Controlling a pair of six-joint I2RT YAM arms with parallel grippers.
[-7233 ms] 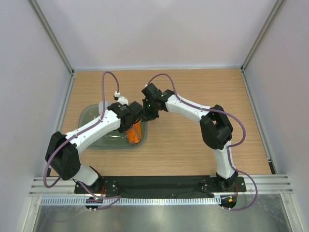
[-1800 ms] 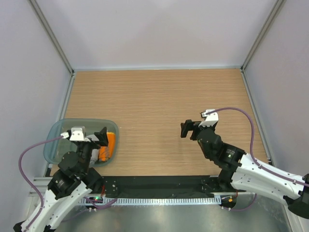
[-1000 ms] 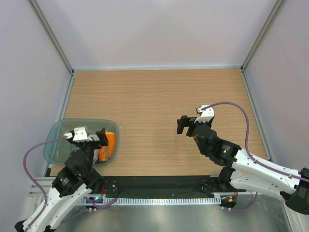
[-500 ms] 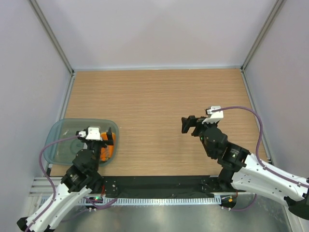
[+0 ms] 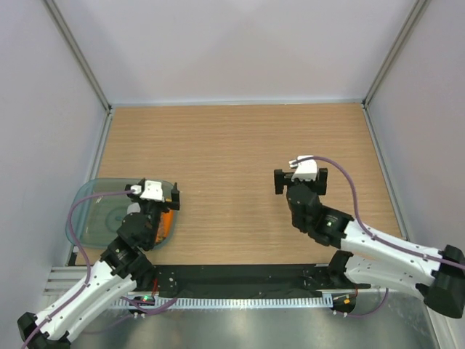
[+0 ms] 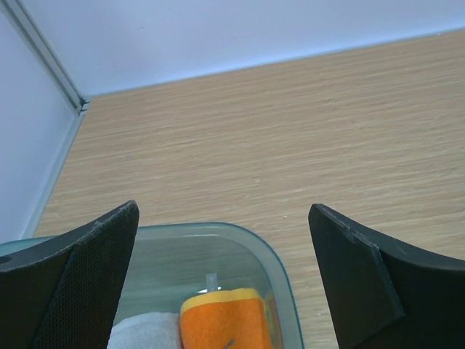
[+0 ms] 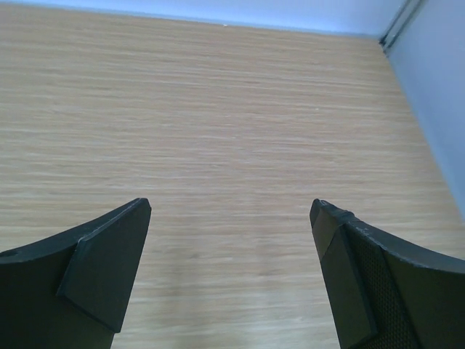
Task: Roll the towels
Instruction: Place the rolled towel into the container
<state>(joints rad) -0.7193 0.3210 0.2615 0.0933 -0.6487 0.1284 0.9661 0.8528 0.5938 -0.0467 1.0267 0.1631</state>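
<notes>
Right now my left arm [image 5: 87,291] is folded low. Its elbow is swung out behind the tub [image 5: 91,196], toward my base, and the forearm slopes up so that the wrist sits over the tub's right rim. My left gripper [image 6: 223,211] hangs there with its two fingers [image 6: 87,269] spread as wide as they go and nothing between them. It looks out past the tub's far rim onto the wooden table [image 6: 290,131].

The towels lie inside the tub, under and just in front of that gripper. The orange towel [image 6: 221,320] is a compact bundle against the tub's right wall. The pale grey towel [image 6: 145,336] lies beside it on the left. Only a corner of it shows, and I cannot tell whether the two touch.

My right arm [image 5: 385,251] is stretched along the near edge, well to the right of the tub. Its elbow is out at the far right, and the forearm angles back in toward the tub's side. My right gripper [image 7: 229,205] is raised over bare wood, well apart from the tub. It points away from my base and is tilted downward. Its fingers [image 7: 94,276] also stand fully apart and hold nothing.
</notes>
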